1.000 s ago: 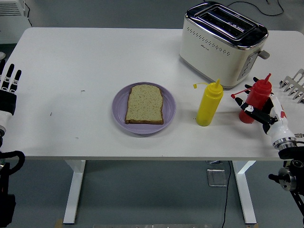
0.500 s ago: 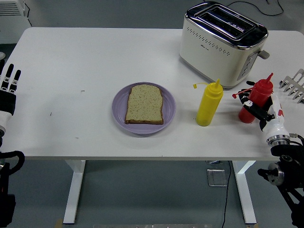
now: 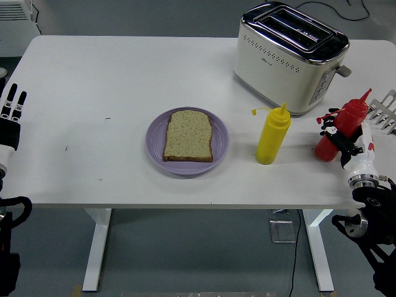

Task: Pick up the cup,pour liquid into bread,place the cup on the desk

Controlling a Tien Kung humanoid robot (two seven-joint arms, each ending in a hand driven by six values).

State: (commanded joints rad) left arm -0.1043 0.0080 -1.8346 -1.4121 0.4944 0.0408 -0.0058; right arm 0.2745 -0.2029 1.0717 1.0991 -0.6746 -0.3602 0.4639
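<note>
Head view: right hand (image 3: 346, 145) wrapped around the red squeeze bottle (image 3: 340, 129) at the table's right edge, bottle tipped with its nozzle up and to the right, away from the bread slice (image 3: 189, 135) on the purple plate (image 3: 156, 139), well off to the left past the yellow squeeze bottle (image 3: 273, 134). Left hand (image 3: 10, 117) idle at the far left edge, fingers straight and empty. Judged next: carry left, swinging the long axis over toward the bread.

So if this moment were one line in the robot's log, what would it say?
right hand: shut on red squeeze bottle, tilted right | left hand: open, at left edge | bread: bare, on purple plate | pouring: not yet
</note>
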